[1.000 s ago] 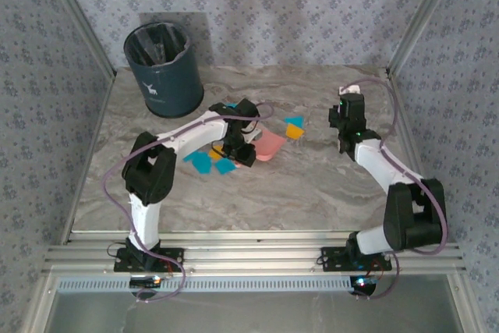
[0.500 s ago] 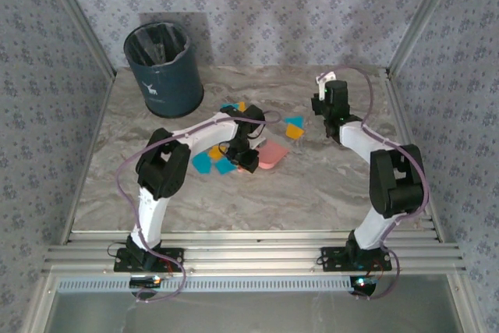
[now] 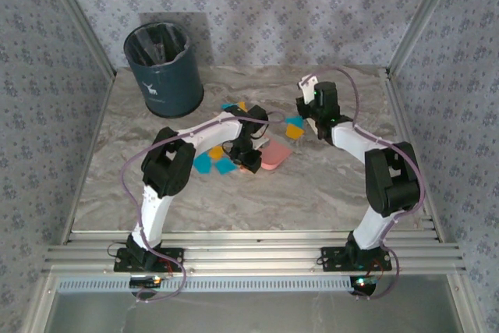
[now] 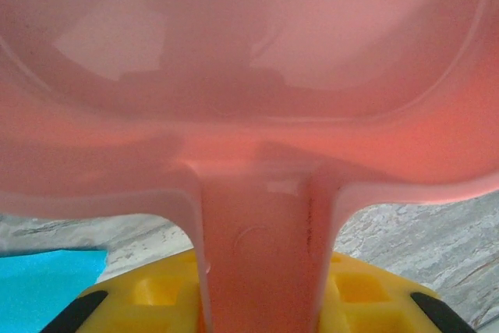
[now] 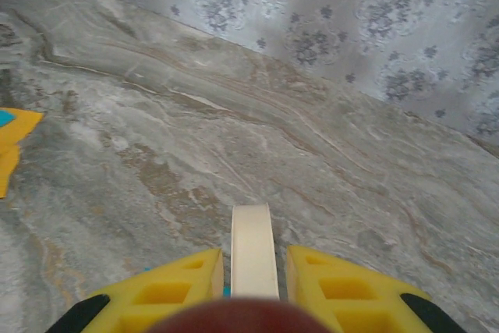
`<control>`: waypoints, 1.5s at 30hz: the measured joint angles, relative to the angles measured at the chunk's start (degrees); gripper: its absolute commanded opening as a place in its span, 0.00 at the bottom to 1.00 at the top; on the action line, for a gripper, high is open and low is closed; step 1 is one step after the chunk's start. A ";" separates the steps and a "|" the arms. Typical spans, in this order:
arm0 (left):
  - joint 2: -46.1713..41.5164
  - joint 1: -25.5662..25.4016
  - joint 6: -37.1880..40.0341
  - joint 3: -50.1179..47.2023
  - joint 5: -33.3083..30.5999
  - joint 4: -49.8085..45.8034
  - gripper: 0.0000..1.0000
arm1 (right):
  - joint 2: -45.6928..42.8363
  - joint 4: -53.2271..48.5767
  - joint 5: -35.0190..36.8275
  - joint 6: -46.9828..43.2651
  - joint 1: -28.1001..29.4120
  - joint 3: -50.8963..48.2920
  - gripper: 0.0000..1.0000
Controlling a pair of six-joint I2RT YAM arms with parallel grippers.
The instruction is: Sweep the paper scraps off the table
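Top external view: turquoise and orange paper scraps [image 3: 214, 163] lay at frame centre on the grey-beige marble-veined table [image 3: 312, 193], on either side of the smooth pink plastic dustpan [image 3: 273, 155]. Left gripper [image 4: 261, 290] was clamped on the dustpan's handle. Right gripper [image 5: 252, 271], right of centre, was closed tight on a narrow cream flat handle [image 5: 252, 239]. Dark blue round bin [image 3: 162, 68] stood upper left.

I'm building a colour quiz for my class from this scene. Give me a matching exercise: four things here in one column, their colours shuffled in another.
1 dustpan
2 bin
3 paper scraps
4 table

a grey-beige marble
b turquoise and orange
c pink
d dark blue

Pairs: 1-c, 2-d, 3-b, 4-a
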 measured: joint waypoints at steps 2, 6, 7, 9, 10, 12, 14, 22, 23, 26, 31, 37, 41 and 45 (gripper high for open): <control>0.15 0.00 0.02 0.02 0.00 0.00 0.00 | -0.33 -0.02 -0.98 -0.13 0.55 -0.46 0.00; 0.20 0.00 0.00 0.09 0.17 0.00 0.00 | -1.68 -0.35 -3.45 -0.35 1.73 -1.75 0.00; 0.24 0.00 0.00 0.11 0.17 0.00 0.00 | -2.03 -0.63 -4.09 -0.42 1.99 -1.88 0.00; 0.35 0.00 -0.02 0.11 0.17 0.00 0.00 | -2.69 -1.20 -5.03 -0.46 2.51 -2.03 0.00; 0.39 0.00 -0.02 0.11 0.20 0.02 0.00 | -3.10 -1.51 -5.64 -0.44 2.80 -2.25 0.00; 0.50 0.00 -0.04 0.11 0.20 0.02 0.00 | -4.07 -2.14 -6.75 -0.44 3.37 -2.80 0.00; 0.59 0.00 -0.04 0.11 0.28 0.02 0.00 | -5.01 -3.19 -7.76 -0.37 3.93 -3.19 0.00; 0.90 0.00 -0.09 0.20 1.05 0.09 0.00 | -8.52 -5.81 -11.43 1.36 5.55 -5.22 0.00; 0.90 0.00 -0.09 0.20 1.09 0.07 0.00 | -8.85 -6.23 -11.87 1.68 5.62 -5.31 0.00; 0.90 0.00 -0.09 0.20 1.27 0.09 0.00 | -9.60 -7.13 -13.40 2.84 5.90 -5.46 0.00; 0.90 0.00 -0.11 0.20 1.49 0.09 0.00 | -10.49 -8.50 -15.19 4.48 6.64 -5.62 0.00; 0.90 -0.02 -0.09 0.20 1.73 0.11 0.00 | -12.02 -10.84 -15.87 5.09 7.28 -5.90 0.00; 0.79 -0.02 -0.09 -0.26 1.92 0.70 0.00 | -14.14 -12.41 -15.85 6.29 7.28 -6.43 0.00; -0.24 -0.24 -0.11 -1.97 1.86 2.51 0.00 | -16.81 -13.90 -15.15 8.02 7.26 -6.60 0.00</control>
